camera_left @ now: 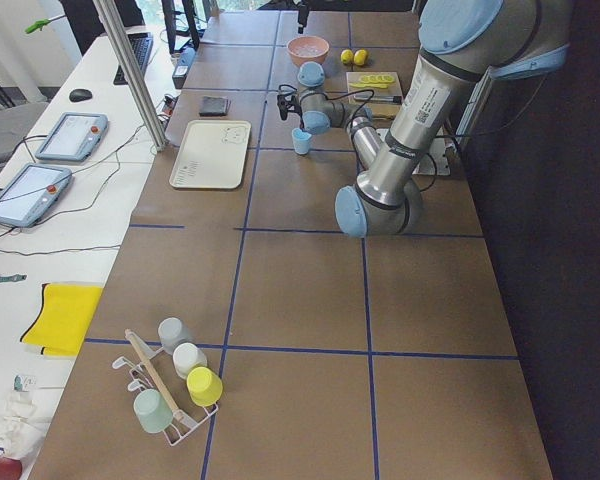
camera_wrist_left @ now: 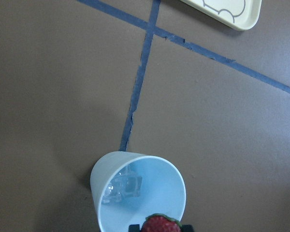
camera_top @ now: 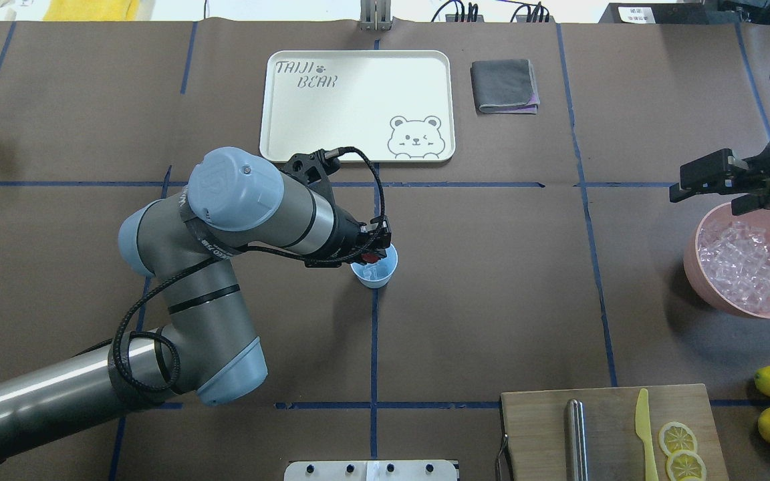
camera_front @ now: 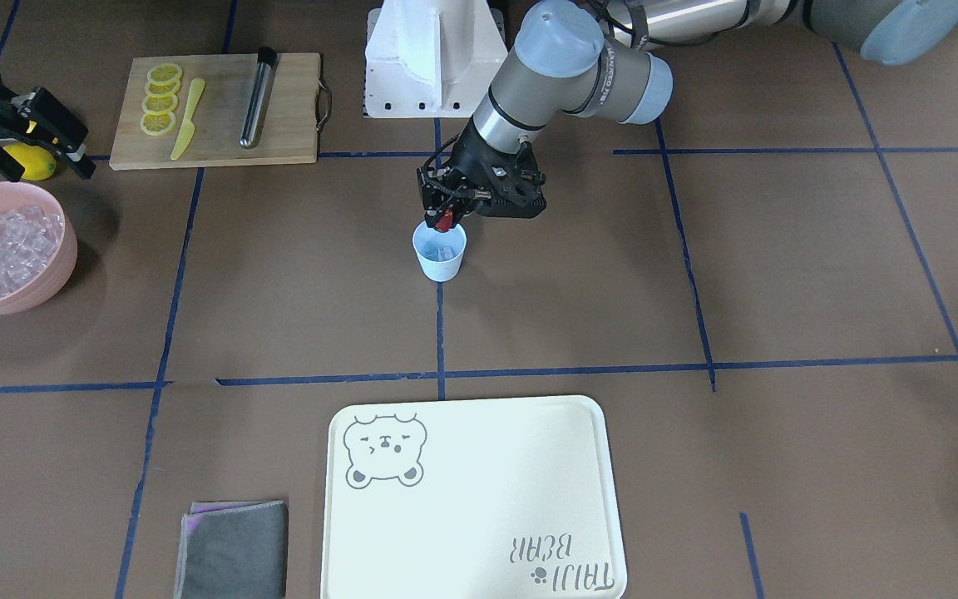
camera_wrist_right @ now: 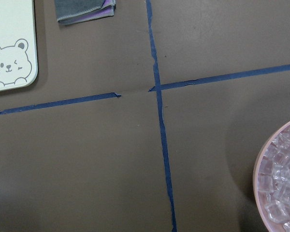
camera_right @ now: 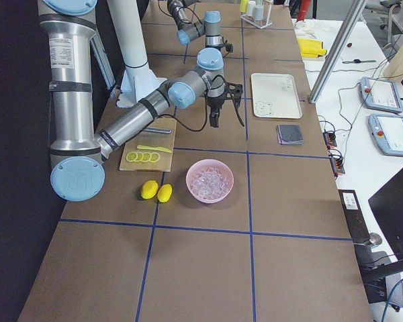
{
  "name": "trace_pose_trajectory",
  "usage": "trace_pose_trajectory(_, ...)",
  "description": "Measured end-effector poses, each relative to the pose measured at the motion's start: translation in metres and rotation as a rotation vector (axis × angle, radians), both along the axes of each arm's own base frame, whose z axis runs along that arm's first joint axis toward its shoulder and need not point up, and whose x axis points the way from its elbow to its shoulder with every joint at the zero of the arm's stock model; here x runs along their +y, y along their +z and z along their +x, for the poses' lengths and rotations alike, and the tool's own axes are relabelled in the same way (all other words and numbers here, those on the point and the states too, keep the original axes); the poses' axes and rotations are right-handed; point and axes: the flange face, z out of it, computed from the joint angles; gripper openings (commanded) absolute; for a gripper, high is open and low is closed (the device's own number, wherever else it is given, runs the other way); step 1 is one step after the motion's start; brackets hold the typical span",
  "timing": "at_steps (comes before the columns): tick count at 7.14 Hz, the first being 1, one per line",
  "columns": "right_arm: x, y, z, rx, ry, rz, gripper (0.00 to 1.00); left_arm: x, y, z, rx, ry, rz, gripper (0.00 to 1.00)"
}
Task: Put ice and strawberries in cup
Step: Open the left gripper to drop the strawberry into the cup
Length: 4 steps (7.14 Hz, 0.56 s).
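Closest to the left wrist camera is the strawberry point(camera_wrist_left: 160, 224), red with a green top, pinched between the two fingers of the left gripper point(camera_front: 444, 218). It hangs over the rim of the cup point(camera_wrist_left: 159, 191), at the 6 o'clock side of the cup's mouth in that view. That cup is pale blue. It stands upright on a blue tape line point(camera_front: 439, 333) near the middle of the table point(camera_front: 612, 291) and has a little ice point(camera_wrist_left: 123, 186) at its bottom. Brown paper covers the table, and blue tape cuts it into big boxes. Seen from the front, a cream tray point(camera_front: 479, 499) with a bear drawn on it lies at 6 o'clock from the cup. A folded grey cloth point(camera_front: 238, 549) lies at 7 o'clock, and a pink bowl point(camera_front: 51, 279) heaped with ice cubes point(camera_front: 1, 254) sits at 9 o'clock. A wooden board point(camera_front: 288, 108) with lemon slices point(camera_front: 161, 100), a yellow knife point(camera_front: 188, 116) and a metal rod point(camera_front: 256, 98) is at 10 o'clock. The right gripper point(camera_front: 80, 151) hangs in the air near the bowl, and its fingers look spread apart. In the left side view, a long white desk point(camera_left: 100, 225) with two tablets point(camera_left: 70, 135) and a yellow cloth point(camera_left: 62, 315) runs along the table's 9 o'clock side.
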Motion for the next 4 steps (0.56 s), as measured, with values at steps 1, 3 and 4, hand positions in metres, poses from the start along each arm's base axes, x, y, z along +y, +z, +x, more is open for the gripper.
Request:
trace_pose_trajectory(1, 0.0001, -0.0006, 0.0, -0.001, 0.0, 0.001, 1.0, -0.0019, -0.0016, 0.0008, -0.001, -0.013, 0.005, 0.75)
trace_pose_trajectory(3, 0.0, -0.0009, 0.0, -0.001, 0.0, 0.002, 1.0, -0.0031, -0.0008, 0.0018, -0.004, -0.019, 0.007, 0.83)
trace_pose_trajectory(4, -0.0002, -0.0004, -0.0001, -0.001, 0.0, 0.001, 1.0, -0.003, -0.0015, 0.0012, -0.003, -0.019, 0.009, 0.83)
